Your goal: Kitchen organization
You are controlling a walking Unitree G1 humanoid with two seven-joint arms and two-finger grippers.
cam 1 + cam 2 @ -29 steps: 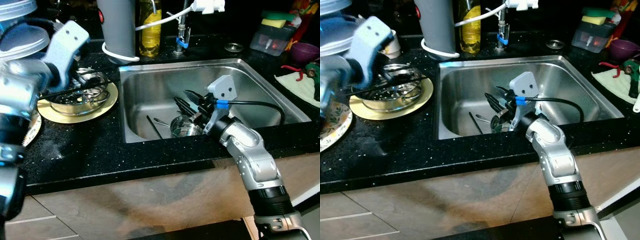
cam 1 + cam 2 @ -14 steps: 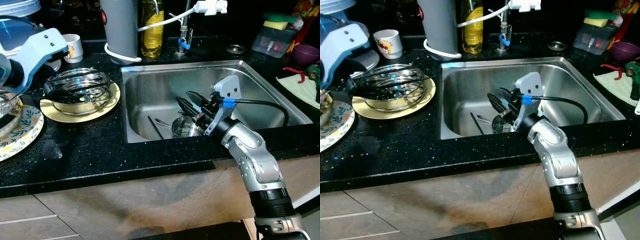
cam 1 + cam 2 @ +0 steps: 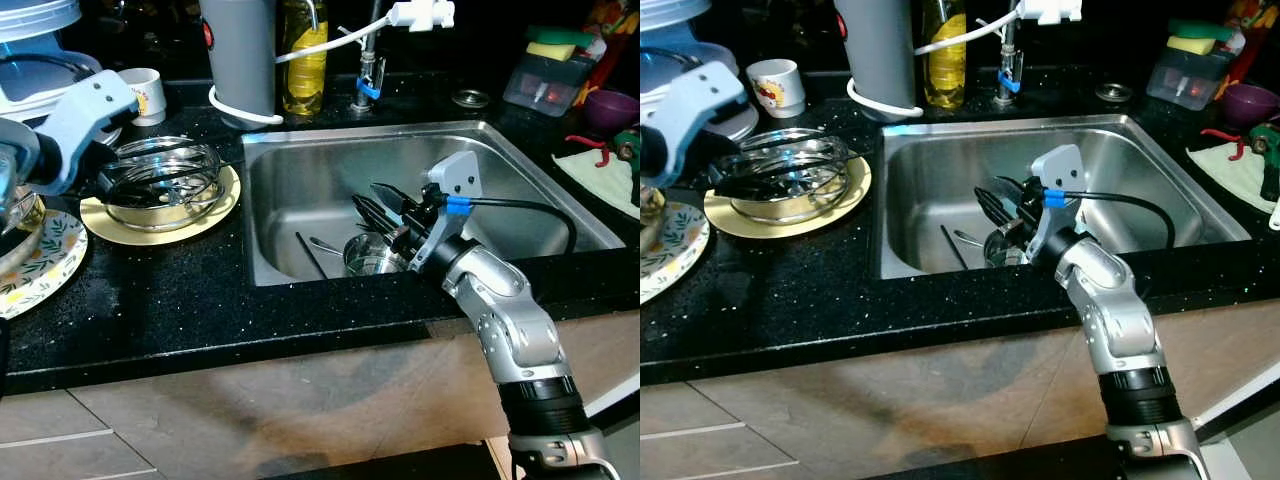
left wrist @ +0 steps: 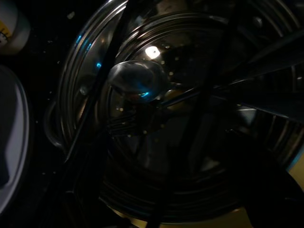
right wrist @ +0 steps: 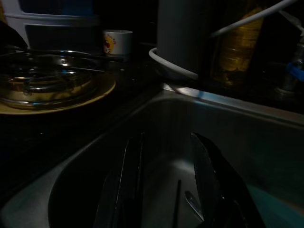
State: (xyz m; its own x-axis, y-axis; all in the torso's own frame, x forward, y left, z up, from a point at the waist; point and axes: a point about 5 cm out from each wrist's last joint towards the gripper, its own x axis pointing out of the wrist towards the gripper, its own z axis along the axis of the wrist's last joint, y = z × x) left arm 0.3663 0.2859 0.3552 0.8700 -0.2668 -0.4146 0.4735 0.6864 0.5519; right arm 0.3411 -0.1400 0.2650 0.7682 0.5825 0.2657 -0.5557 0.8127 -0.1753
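Right end effector (image 3: 385, 205), fingers parted and empty, hangs over the small steel cup (image 3: 368, 254) in the stainless sink (image 3: 520, 180), holding still.

You have a shiny steel bowl (image 3: 160, 186) sitting upright on a gold-rimmed plate (image 3: 205, 215), on the black counter just left of the sink (image 3: 520, 170). Inside that bowl, the left wrist view shows you a spoon (image 4: 137, 80) lying bowl-up and a fork (image 4: 128, 126) just beside it, their handles crossing toward the middle. Down in the sink basin, near its front wall, you have a small steel cup (image 3: 368, 255) standing upright with its mouth open. Next to it on the basin floor lie a thin dark utensil (image 3: 308, 253), angled front to back, and a second slim metal piece (image 3: 325, 244) touching the cup's side.
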